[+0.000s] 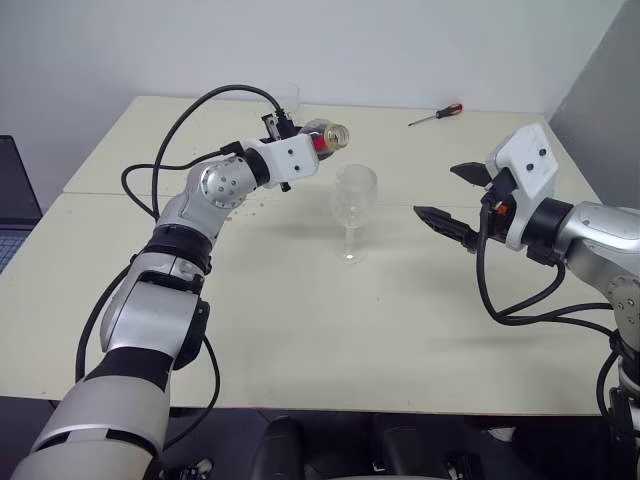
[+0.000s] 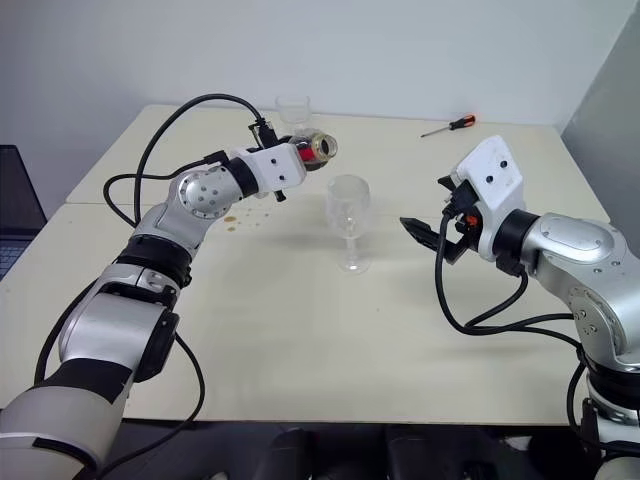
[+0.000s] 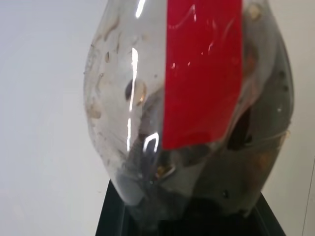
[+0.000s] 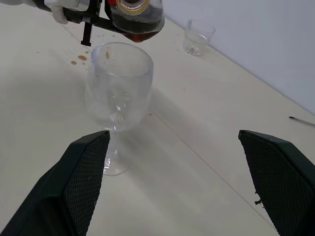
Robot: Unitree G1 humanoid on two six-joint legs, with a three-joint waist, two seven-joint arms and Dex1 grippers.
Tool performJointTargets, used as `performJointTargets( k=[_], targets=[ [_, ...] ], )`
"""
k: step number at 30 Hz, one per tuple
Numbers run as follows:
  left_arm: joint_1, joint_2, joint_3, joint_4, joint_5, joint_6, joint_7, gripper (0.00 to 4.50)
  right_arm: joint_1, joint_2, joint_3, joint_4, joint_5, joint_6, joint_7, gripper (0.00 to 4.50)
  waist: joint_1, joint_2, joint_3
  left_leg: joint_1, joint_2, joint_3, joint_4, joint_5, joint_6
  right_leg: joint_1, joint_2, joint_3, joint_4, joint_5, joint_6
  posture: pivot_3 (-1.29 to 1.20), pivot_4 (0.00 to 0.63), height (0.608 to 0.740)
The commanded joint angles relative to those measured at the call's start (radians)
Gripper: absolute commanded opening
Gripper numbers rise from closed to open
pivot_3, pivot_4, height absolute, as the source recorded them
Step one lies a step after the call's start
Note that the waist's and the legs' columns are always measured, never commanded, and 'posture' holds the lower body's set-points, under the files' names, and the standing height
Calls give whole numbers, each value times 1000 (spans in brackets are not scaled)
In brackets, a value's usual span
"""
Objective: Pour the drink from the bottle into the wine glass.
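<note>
My left gripper is shut on the bottle, holding it on its side in the air. The bottle is small and clear with a red strip. Its mouth points toward the wine glass from just above and behind the rim. The dark brown drink pools in the bottle's lower side. The wine glass stands upright mid-table, and its bowl looks clear of liquid. My right gripper hovers open to the right of the glass, a little apart from it, with nothing between its fingers.
A short clear tumbler stands at the back of the cream table, behind the bottle. A red-handled screwdriver lies at the back right. Brown drops spot the table left of the glass. A laptop sits off the left edge.
</note>
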Motion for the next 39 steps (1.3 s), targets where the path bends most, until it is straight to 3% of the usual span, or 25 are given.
performJointTargets(
  k=[1, 25, 39],
  targets=[
    [-55, 5, 10, -16, -9, -31, 22, 791, -8, -7, -33, -33, 12, -3, -4, 4500, 0, 0, 0, 0, 0, 0, 0, 0, 0, 0, 0, 0, 0, 0, 0, 0, 150, 740],
    [-56, 66, -65, -35, 137, -107, 137, 791, -24, 5, -4, -7, 2, -27, 7, 4500, 0, 0, 0, 0, 0, 0, 0, 0, 0, 0, 0, 0, 1, 0, 0, 0, 150, 740],
    [-84, 56, -90, 4, 170, -118, 188, 791, -15, 6, -13, -15, 5, -21, 1, 4500, 0, 0, 0, 0, 0, 0, 1, 0, 0, 0, 0, 0, 2, 0, 0, 0, 150, 740]
  ],
)
